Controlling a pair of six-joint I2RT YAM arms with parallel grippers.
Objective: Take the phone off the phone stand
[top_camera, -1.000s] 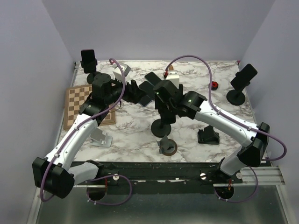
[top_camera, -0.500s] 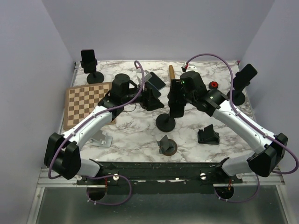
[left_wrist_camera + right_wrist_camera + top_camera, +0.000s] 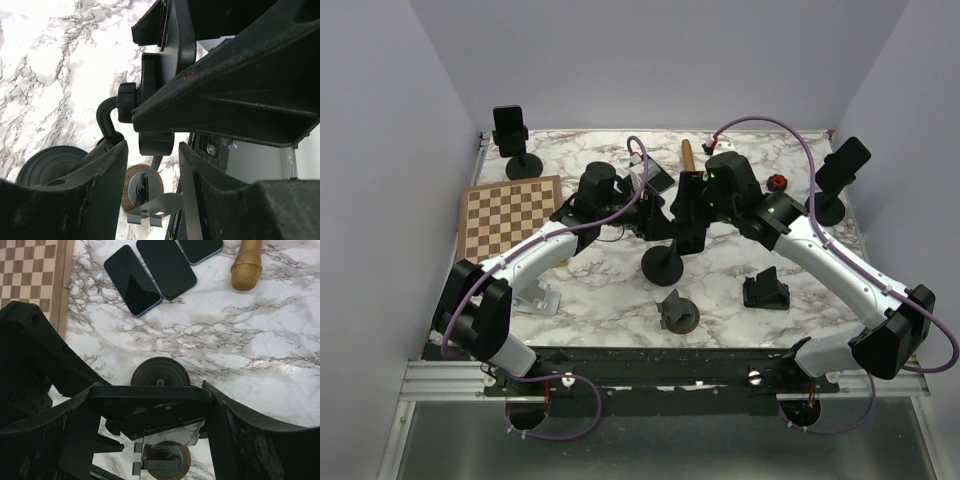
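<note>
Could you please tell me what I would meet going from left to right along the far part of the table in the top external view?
back-left phone on its stand → flat phone → gold microphone → small red object → right-side phone on its stand
</note>
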